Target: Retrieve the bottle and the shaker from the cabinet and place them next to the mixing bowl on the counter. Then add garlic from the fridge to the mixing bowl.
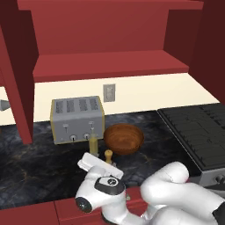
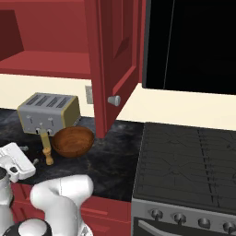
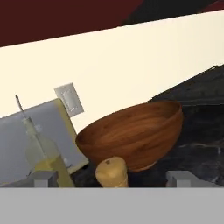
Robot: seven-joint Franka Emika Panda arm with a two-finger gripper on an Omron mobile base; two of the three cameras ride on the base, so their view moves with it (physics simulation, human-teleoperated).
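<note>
On counter by bowl (image 3: 135, 133): shaker (image 3: 112, 173) small, wooden, light, stiff; bottle (image 3: 41, 153) glass, slippery, fragile, take mid-body. Gripper (image 3: 111, 178) wide, empty, just short of shaker.

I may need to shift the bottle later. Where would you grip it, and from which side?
Grip the bottle around its wider lower body, not the thin neck, which gives little to hold. It stands upright right in front of the toaster, with the bowl to its right and the shaker just in front, so I'd come level from the front-left, where the counter looks free.
</note>
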